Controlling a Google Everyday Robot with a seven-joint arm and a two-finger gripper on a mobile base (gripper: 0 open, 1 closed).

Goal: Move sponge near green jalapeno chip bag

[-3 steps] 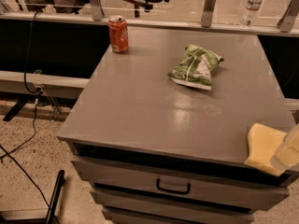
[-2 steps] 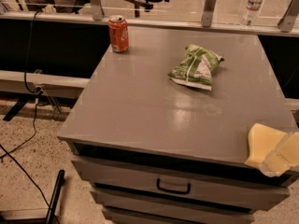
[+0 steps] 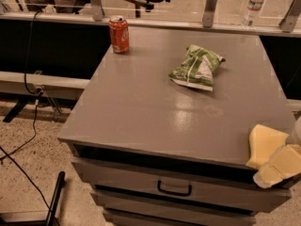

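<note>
The sponge (image 3: 264, 144), a pale yellow foam block, lies at the front right edge of the grey cabinet top (image 3: 155, 107). The green jalapeno chip bag (image 3: 196, 66), crinkled with white markings, lies towards the back right of the top, well away from the sponge. My gripper (image 3: 277, 167) is at the lower right edge of the view, right against the sponge's front right side and partly cut off by the frame.
A red soda can (image 3: 119, 34) stands at the back left corner of the top. A water bottle (image 3: 254, 3) stands behind the back rail. Drawers with a black handle (image 3: 174, 189) are below the front edge. Cables run over the floor at left.
My gripper has shifted slightly down and left along the sponge's front right side. The sponge, the bag and the can have not moved.
</note>
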